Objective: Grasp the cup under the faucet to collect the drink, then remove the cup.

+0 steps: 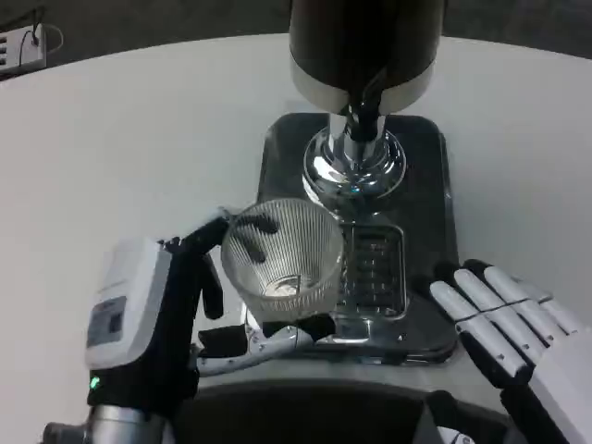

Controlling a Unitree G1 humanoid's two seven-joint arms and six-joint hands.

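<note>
the robot's left hand (176, 310) grips a clear ribbed cup (282, 257) at the near left of a dark drink dispenser, its black fingers (277, 335) wrapped around the cup's lower wall and dark fingertips showing through the glass on the far side. the cup is tilted, its open mouth turned up toward the camera, and it sits just left of the slotted drip grate (375, 270) rather than over it, in front of and slightly left of the black faucet (363, 118). the faucet hangs from the dispenser's dark body (365, 42) above a polished chrome base (354, 165), all standing on a dark tray (435, 199) with rounded corners. the right hand (509, 324) hovers open above the tray's near right corner, its white fingers extended side by side toward the tray and holding nothing. the white table (139, 139) spreads around the scene, with a power strip (20, 44) at its far left edge.
</note>
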